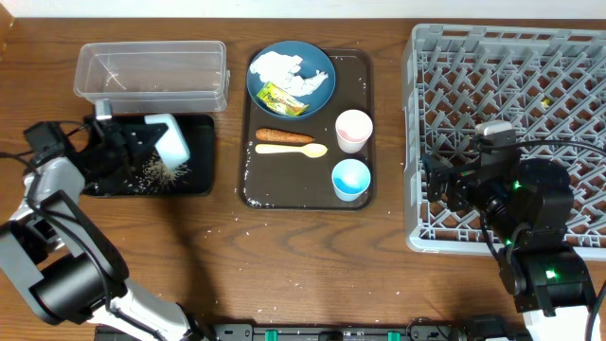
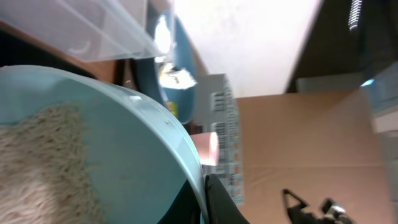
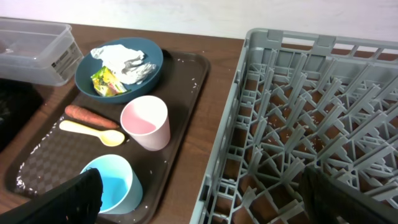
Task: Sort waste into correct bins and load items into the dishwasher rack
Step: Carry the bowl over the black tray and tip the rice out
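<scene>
While the left gripper (image 1: 150, 142) is clamped on the rim of the light blue bowl (image 1: 173, 140), the bowl is tipped on its side over the black tray (image 1: 199, 175) — rice (image 2: 37, 162) clings inside it in the left wrist view, and more grains lie scattered on the tray beneath. Two dark fingers show against the rim. Just behind the black tray stands the clear tub (image 1: 151, 71).

The right gripper (image 1: 443, 185) hangs with its jaws spread wide, holding nothing, over the left edge of the dishwasher rack (image 1: 568, 85).

Between the arms sits the brown serving tray (image 1: 284, 185). On it the dark blue plate (image 1: 322, 85) carries the tissue (image 1: 279, 68) and the snack wrapper (image 1: 281, 98). In front lie the carrot (image 1: 284, 136) and the yellow spoon (image 1: 291, 150), side by side — the pink cup (image 1: 353, 130) and the small blue cup (image 1: 350, 178) stand upright to their right.
</scene>
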Robot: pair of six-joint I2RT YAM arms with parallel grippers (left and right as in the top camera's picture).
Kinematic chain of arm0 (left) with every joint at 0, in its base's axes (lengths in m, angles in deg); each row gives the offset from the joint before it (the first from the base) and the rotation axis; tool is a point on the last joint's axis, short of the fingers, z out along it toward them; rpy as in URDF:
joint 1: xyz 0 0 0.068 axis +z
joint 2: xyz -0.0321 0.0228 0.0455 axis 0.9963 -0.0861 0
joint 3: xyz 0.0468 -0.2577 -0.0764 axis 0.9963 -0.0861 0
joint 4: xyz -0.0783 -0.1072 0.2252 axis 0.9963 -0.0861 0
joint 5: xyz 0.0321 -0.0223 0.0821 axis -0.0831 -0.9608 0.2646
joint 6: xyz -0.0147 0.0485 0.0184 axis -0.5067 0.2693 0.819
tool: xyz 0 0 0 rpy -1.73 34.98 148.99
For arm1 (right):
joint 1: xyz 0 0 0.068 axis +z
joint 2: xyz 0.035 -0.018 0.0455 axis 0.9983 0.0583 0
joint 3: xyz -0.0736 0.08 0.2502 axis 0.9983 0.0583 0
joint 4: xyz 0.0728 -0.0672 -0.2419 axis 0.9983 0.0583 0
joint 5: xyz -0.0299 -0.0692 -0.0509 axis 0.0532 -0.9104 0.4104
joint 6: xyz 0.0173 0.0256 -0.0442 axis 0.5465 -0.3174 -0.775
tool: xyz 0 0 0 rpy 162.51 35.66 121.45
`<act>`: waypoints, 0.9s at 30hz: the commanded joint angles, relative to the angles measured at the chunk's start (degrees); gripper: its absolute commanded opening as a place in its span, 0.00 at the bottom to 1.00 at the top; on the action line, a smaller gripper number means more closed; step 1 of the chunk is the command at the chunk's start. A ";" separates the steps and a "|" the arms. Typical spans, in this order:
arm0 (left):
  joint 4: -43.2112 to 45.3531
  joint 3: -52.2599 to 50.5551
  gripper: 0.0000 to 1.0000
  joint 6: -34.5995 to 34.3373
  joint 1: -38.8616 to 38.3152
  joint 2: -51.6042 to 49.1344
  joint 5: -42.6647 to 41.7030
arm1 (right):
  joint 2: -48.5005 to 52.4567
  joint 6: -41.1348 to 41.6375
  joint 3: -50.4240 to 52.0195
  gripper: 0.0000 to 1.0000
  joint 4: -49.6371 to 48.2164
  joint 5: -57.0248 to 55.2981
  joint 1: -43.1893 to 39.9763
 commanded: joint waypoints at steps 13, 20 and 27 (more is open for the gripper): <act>15.04 0.85 0.06 -26.53 4.96 -0.09 -6.43 | -0.04 0.57 -0.96 0.99 0.50 0.22 0.55; 29.11 0.85 0.06 -41.51 4.94 -0.09 -6.43 | -0.04 0.59 -0.96 0.99 0.55 0.22 0.52; 33.62 0.85 0.06 -46.82 4.42 -0.09 -6.38 | 0.50 0.59 -0.96 0.99 0.46 0.22 0.52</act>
